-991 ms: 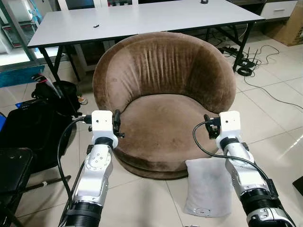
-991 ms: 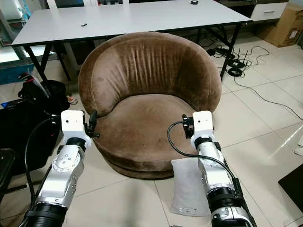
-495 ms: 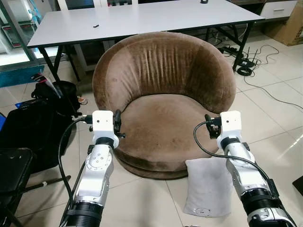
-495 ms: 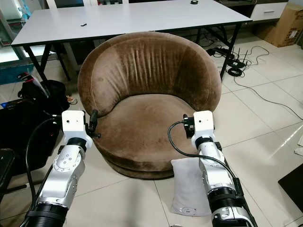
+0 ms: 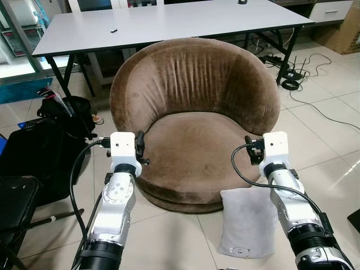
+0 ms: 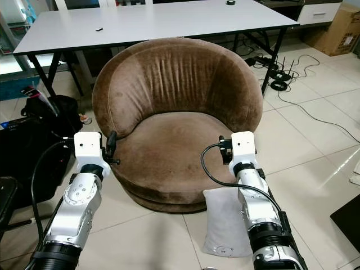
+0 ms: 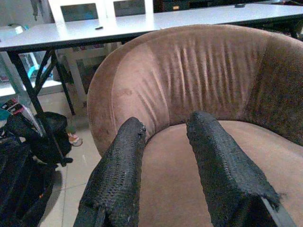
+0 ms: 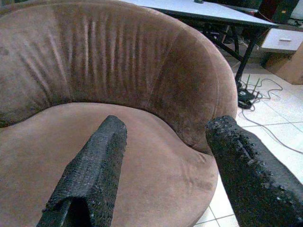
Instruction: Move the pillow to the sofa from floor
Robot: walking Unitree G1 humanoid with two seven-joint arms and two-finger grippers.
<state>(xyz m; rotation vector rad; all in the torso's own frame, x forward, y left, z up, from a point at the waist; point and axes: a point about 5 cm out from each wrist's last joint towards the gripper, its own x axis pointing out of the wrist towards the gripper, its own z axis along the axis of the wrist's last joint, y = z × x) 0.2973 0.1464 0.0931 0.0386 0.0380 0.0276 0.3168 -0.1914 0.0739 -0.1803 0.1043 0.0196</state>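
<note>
A pale grey pillow stands on the tiled floor, leaning against the front base of the round brown velvet sofa. My right arm reaches over the pillow. Its gripper is open above the sofa's right front edge, holding nothing. My left gripper is open too, at the sofa's left front edge, with only the seat and backrest between its fingers. In the head views the left gripper and the right gripper are small black fingers beside white wrist blocks.
A white table stands right behind the sofa. Black bags and a black chair seat crowd the floor on the left. Cables trail over the tiles at the right, near a cardboard box.
Both arms have drifted a few pixels to the right. The pillow and sofa are unmoved.
</note>
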